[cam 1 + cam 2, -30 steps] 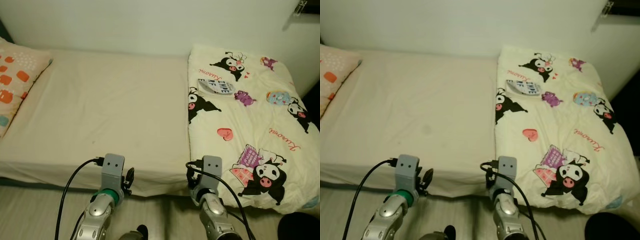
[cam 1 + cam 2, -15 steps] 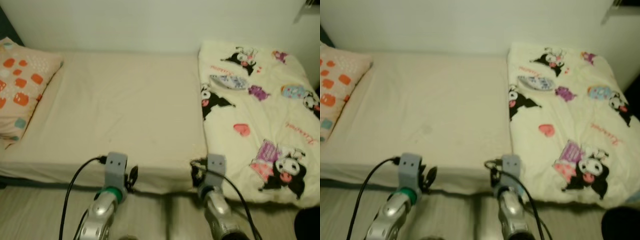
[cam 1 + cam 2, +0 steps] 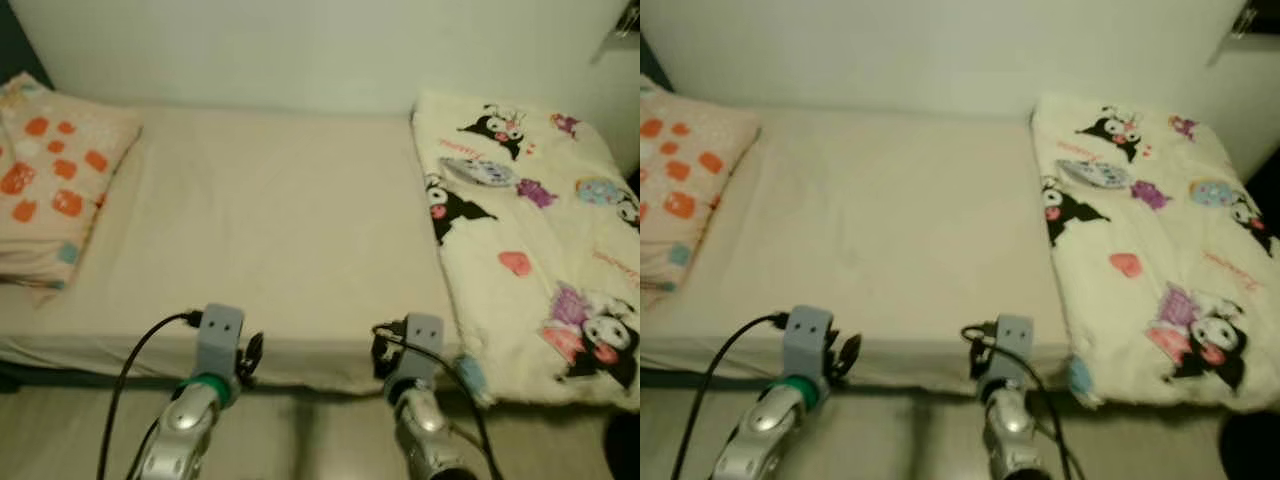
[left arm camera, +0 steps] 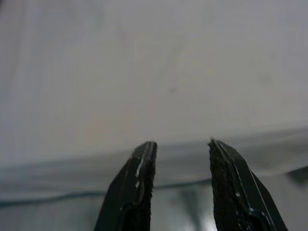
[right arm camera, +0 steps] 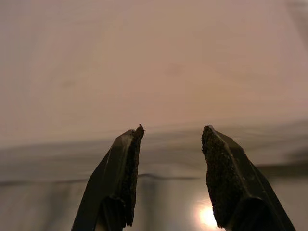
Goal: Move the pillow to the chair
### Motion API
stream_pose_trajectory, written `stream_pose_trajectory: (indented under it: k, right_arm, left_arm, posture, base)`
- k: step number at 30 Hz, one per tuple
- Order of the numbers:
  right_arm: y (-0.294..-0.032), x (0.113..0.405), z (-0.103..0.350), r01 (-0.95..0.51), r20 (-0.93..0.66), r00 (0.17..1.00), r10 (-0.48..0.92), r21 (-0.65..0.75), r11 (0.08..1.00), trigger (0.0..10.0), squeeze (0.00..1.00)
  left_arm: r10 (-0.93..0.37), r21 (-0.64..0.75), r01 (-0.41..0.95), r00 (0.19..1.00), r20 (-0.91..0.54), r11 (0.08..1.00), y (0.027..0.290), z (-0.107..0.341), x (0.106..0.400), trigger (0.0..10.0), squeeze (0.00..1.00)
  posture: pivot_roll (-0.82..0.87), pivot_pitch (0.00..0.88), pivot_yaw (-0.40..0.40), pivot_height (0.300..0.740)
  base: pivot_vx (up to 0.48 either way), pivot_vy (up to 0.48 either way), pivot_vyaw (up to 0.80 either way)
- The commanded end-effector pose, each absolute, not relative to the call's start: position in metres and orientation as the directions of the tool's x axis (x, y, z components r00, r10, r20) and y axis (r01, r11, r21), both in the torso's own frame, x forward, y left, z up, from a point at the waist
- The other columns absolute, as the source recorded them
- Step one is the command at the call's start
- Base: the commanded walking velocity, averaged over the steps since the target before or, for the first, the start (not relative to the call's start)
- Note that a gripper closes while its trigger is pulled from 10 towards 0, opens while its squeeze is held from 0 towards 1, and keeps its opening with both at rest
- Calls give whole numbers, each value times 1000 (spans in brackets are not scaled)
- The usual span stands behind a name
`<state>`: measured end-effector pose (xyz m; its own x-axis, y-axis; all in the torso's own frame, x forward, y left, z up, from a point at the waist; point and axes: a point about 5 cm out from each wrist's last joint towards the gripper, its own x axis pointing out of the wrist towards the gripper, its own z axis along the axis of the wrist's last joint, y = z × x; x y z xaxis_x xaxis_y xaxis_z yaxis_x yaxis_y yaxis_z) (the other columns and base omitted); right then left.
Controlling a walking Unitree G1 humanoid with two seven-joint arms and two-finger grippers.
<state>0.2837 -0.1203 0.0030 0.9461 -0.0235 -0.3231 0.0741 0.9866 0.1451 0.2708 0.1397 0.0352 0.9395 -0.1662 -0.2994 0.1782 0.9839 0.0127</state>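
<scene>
Nearest you, the left gripper [image 4: 179, 166] and right gripper [image 5: 169, 166] hang at the cream-sheeted bed's [image 3: 280, 230] front edge, jaws parted and empty. The soft orange-spotted fabric pillow [image 3: 55, 190] lies far left; the cartoon-print quilt [image 3: 535, 235] shows illegible red script.

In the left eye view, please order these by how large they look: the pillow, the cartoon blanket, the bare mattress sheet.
1. Bare mattress sheet, largest.
2. Cartoon blanket.
3. Pillow, smallest, though the frame edge cuts it off, so its full size is unsure.
</scene>
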Motion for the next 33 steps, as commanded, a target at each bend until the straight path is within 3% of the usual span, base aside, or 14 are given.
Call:
stream_pose_trajectory:
  k: [1,6,18,22,32,33]
  right_arm:
    - [-126,279,-3,96,-352,935,-40,141,985,10000,0]
    - [-126,279,-4,97,-353,935,-41,143,985,10000,0]
    - [-128,277,-5,110,-354,934,-53,142,984,10000,0]
    - [-128,277,-5,110,-353,934,-54,142,984,10000,0]
    - [-128,277,-5,106,-355,934,-50,141,984,10000,0]
    - [-128,276,-7,102,-367,929,-46,135,986,10000,0]
  left_arm:
    - [-172,4,183,929,-328,983,138,29,266,10000,0]
    - [-157,29,179,922,-354,983,139,28,267,10000,0]
    - [-124,27,148,902,-414,989,145,22,269,10000,0]
    - [-112,0,124,898,-426,992,145,19,268,10000,0]
    - [-163,7,184,888,-430,983,138,18,266,10000,0]
    - [-221,42,268,864,-453,962,133,10,263,10000,0]
  posture:
    - [193,15,60,740]
    - [192,15,60,740]
    - [188,15,66,740]
    - [188,15,66,740]
    - [182,18,63,740]
    - [176,19,61,740]
  base:
    - [0,416,0]
    - [0,156,0]
    - [0,-440,0]
    - [0,0,0]
    - [0,0,0]
    - [0,0,0]
